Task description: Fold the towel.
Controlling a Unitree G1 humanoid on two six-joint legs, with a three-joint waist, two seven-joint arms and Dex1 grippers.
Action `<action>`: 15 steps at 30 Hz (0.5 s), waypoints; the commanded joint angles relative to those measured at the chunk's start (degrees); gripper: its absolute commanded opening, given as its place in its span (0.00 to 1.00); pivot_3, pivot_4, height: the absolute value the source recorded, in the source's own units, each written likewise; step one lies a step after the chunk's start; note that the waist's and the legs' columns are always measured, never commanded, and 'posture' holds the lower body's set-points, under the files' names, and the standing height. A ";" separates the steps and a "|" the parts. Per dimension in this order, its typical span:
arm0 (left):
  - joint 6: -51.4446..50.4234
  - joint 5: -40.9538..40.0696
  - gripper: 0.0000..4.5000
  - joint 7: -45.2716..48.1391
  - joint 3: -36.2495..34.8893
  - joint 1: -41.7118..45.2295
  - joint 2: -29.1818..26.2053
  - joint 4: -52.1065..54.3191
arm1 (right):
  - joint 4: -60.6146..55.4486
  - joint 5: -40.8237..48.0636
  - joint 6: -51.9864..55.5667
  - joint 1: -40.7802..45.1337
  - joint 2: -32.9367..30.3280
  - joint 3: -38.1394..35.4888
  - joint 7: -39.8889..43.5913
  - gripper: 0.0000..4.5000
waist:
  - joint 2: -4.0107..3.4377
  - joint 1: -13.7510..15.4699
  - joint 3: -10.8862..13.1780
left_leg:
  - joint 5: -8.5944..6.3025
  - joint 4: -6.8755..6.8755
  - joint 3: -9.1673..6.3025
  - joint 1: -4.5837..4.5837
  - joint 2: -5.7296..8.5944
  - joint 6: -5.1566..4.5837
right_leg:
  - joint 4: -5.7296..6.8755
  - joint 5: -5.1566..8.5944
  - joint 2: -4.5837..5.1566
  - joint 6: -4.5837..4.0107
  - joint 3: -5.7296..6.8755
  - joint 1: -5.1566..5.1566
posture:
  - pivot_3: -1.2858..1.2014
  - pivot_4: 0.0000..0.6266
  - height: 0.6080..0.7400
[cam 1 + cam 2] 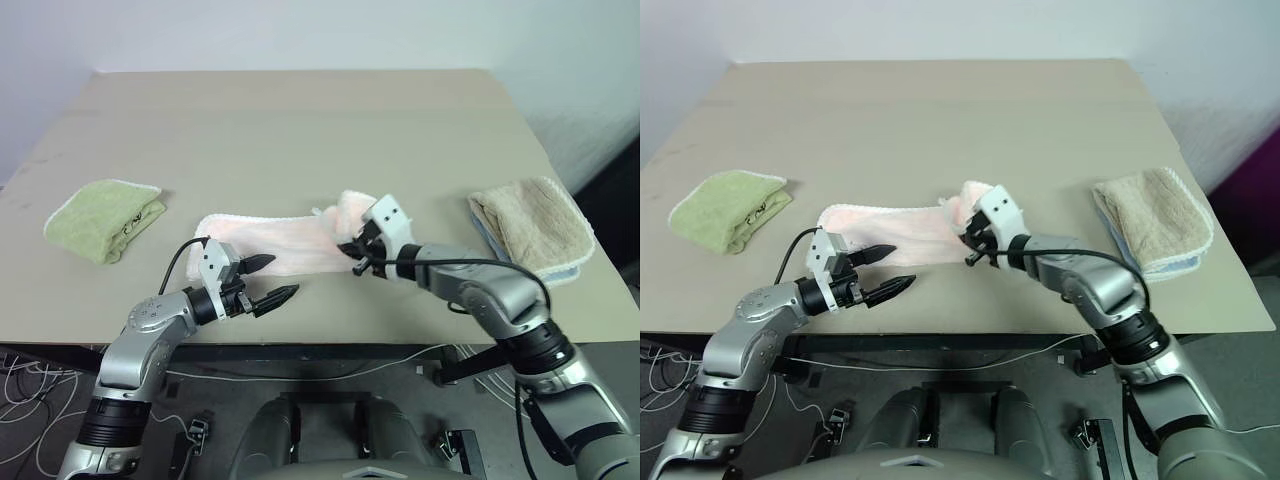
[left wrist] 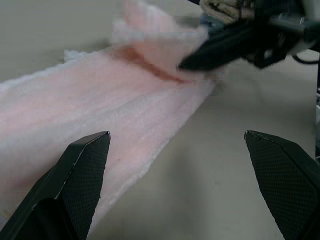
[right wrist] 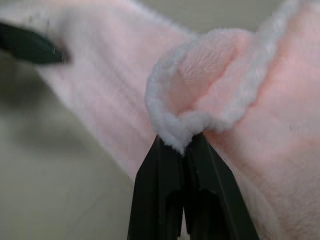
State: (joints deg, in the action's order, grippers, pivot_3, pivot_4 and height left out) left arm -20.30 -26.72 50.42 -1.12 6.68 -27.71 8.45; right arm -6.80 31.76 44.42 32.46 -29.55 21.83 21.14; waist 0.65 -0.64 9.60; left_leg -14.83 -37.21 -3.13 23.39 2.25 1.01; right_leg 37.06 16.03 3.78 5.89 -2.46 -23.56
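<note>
Nearest the camera, at the worktop's (image 1: 300, 110) front edge, the left pincer (image 1: 266, 281) hangs with its black fingers spread wide, holding nothing, its tips just off the near-left end of the towel (image 1: 262, 244). That pale pink terry towel lies as a long narrow strip across the middle of the worktop, running left to right. At its right end the right pincer (image 1: 356, 254) is pressed together on the white fluffy edge, pinching a bunched corner that stands lifted and curled over the strip; the right wrist view shows the hem caught squarely between the two fingers. A folded green towel (image 1: 105, 216) rests well apart on the left, a beige towel (image 1: 530, 225) well apart on the right, both untouched.

By the look of it, the step in hand is the crosswise fold: the strip already appears doubled lengthwise, and the right end is being carried over toward the left. The next move likely calls for bringing the pinched corner just a short way over, laying it down flat and square with the edges matched, then letting go without dragging the cloth. The spread left pincer seems placed to pin or steady the near end.
</note>
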 commanded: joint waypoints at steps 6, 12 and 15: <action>0.88 -0.67 1.00 -1.50 -0.98 -2.09 0.24 4.45 | -0.12 -6.14 -1.99 -0.71 2.82 -2.25 4.28 0.01 | -0.01 -0.13 0.00 | 0.00 0.04 -0.02 -0.01 -0.02 0.01 | 0.00 0.00 0.03 0.00 -0.01 -0.03 | 0.52 0.24 1.00; 0.71 -0.65 1.00 -1.72 -0.46 -1.45 0.37 3.97 | -0.78 -8.85 -2.61 -1.29 5.23 -3.62 5.06 0.01 | -0.01 -0.12 0.00 | 0.00 0.04 -0.02 -0.01 -0.02 0.01 | 0.00 0.00 0.03 0.00 -0.01 -0.03 | 0.52 0.24 1.00; 0.61 -0.68 1.00 -1.64 -0.32 -1.27 0.35 3.91 | -1.79 -9.34 -2.52 -1.59 6.15 -4.39 5.75 0.01 | -0.01 -0.13 0.00 | -0.01 0.04 -0.02 -0.01 -0.01 0.01 | 0.00 0.00 0.03 0.00 -0.01 -0.03 | 0.52 0.24 1.00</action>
State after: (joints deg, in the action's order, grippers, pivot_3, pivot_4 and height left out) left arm -20.37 -26.78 48.53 -1.12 4.82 -27.32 10.21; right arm -5.99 22.67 43.07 30.71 -24.14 19.16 26.23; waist 0.64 -0.77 9.60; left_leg -14.83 -37.17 -3.15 23.38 2.24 1.02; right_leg 37.06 16.03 3.82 5.89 -2.46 -23.60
